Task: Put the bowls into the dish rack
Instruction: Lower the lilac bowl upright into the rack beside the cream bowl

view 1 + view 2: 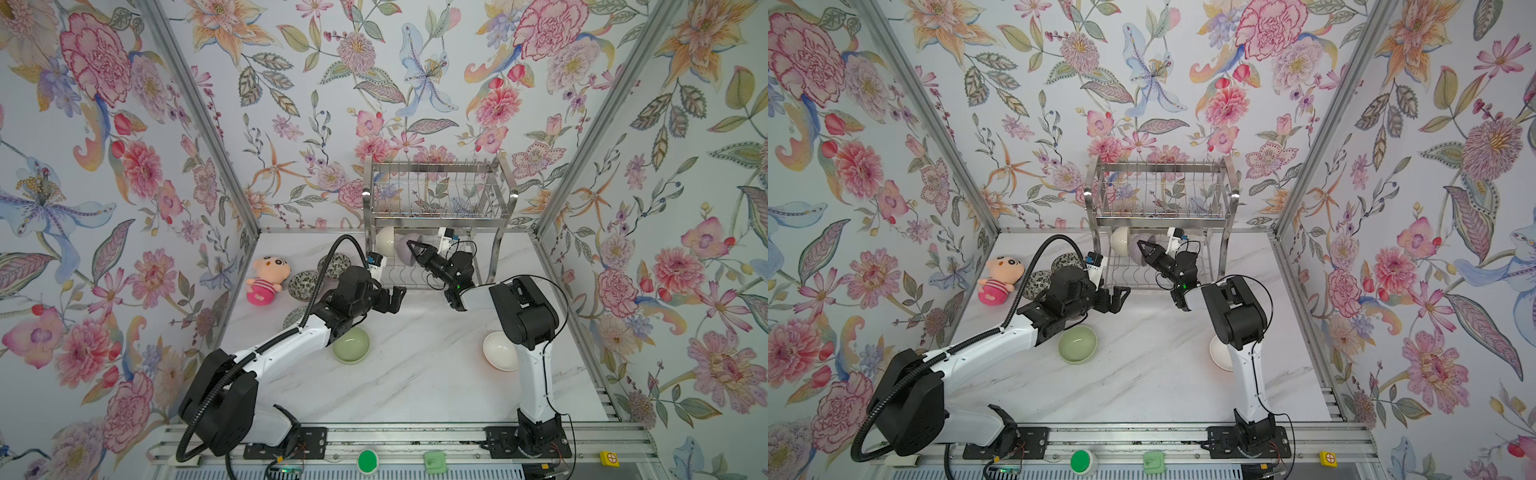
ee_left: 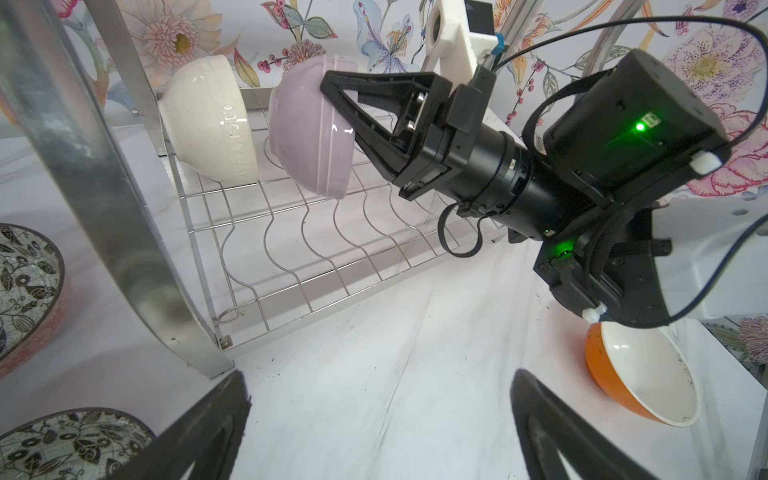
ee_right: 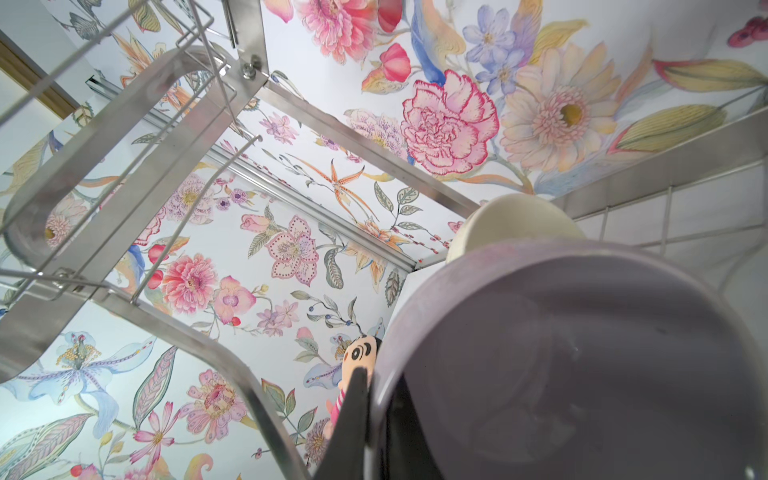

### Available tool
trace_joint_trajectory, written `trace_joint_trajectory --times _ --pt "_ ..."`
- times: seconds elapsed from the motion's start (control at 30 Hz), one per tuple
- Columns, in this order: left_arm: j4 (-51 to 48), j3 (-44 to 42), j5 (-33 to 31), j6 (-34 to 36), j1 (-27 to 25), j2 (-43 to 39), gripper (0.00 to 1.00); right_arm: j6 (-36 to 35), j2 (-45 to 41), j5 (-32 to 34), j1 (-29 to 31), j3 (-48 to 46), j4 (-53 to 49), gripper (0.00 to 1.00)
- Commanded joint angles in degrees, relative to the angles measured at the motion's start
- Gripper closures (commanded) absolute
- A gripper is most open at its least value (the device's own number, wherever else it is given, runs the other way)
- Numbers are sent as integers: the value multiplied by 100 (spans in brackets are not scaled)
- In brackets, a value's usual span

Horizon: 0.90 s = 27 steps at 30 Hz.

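Stainless steel wire forms the dish rack [image 1: 432, 167], which stands at 12 o'clock on the marble table [image 1: 415, 386]. On its lower shelf the lilac bowl [image 1: 404, 251] is up on edge, its lower rim down at the shelf wires. The cream bowl [image 1: 386, 241] stands on edge just beside it at 9 o'clock. Whether the two touch cannot be told.

The right gripper [image 1: 411, 247] reaches in from 4 o'clock and is clenched on the lilac bowl's rim, with one finger outside the wall and one inside. The left gripper [image 1: 397, 296] hovers near the rack's 7 o'clock corner with its jaws spread wide, grasping nothing.

The other bowls lie on the table:
- The pale green bowl [image 1: 351, 345] sits upright at about 8 o'clock from the middle, partly under the left arm.
- The white-and-orange bowl [image 1: 498, 351] lies at 4 o'clock, partly behind the right arm.
- Four patterned bowls [image 1: 334, 266] show at 10 o'clock, one mostly hidden by the left arm.

A plush doll [image 1: 266, 280] lies just outside the patterned bowls, toward 9 o'clock.
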Motion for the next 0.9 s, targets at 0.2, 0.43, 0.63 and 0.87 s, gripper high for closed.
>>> trace_joint_trajectory --times 0.2,0.43,0.63,0.87 --pt "-143 149 -139 130 -42 -92 1 355 569 512 -68 911 446 100" --pt "-83 232 -144 122 -23 -27 1 420 933 505 -62 1348 301 100" --pt "49 442 -213 184 -23 94 1 441 1058 485 -34 1585 206 100" --pt "261 652 -530 343 -22 268 1 533 1236 470 3 1881 177 100"
